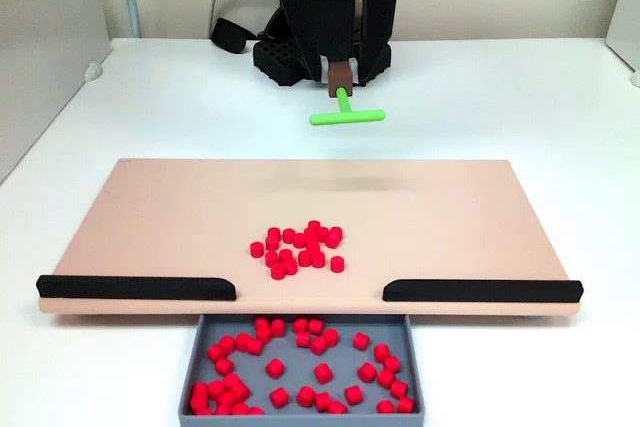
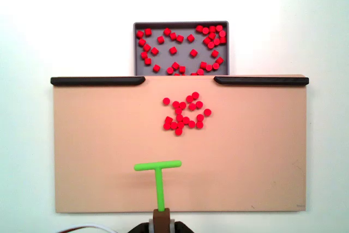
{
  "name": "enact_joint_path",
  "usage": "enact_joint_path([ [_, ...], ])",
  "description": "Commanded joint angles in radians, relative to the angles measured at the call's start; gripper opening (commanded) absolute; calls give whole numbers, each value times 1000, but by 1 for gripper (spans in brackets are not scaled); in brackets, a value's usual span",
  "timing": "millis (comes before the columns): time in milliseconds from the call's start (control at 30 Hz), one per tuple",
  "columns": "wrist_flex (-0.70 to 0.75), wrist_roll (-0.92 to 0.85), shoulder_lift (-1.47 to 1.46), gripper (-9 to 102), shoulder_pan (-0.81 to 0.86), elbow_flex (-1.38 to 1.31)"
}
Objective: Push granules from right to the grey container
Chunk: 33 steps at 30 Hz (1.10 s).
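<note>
A cluster of red granules point(image 1: 300, 247) point(image 2: 182, 115) lies on the middle of the beige board point(image 1: 160, 217) point(image 2: 92, 151), just short of the gap between two black strips. Many more granules point(image 1: 300, 372) point(image 2: 180, 47) lie inside the grey container point(image 1: 385, 320) point(image 2: 180, 23), which sits beyond that gap. My gripper point(image 1: 341, 77) point(image 2: 161, 216) is shut on the brown block at the end of the stem of a green T-shaped stick point(image 1: 347, 115) point(image 2: 158, 173). The stick's crossbar hangs above the board on the robot's side, apart from the cluster.
The two black strips point(image 1: 135, 288) point(image 1: 480, 291) line the board's edge on either side of the gap. The arm's black base point(image 1: 300, 52) stands behind the board on a white table. A wall or cabinet point(image 1: 45, 37) rises at the left.
</note>
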Motion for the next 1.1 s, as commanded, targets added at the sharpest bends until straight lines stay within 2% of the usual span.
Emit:
enact_joint_path([
  [0, -2, 6, 3, 0, 5, -25],
  [1067, -2, 28, -9, 0, 40, -26],
])
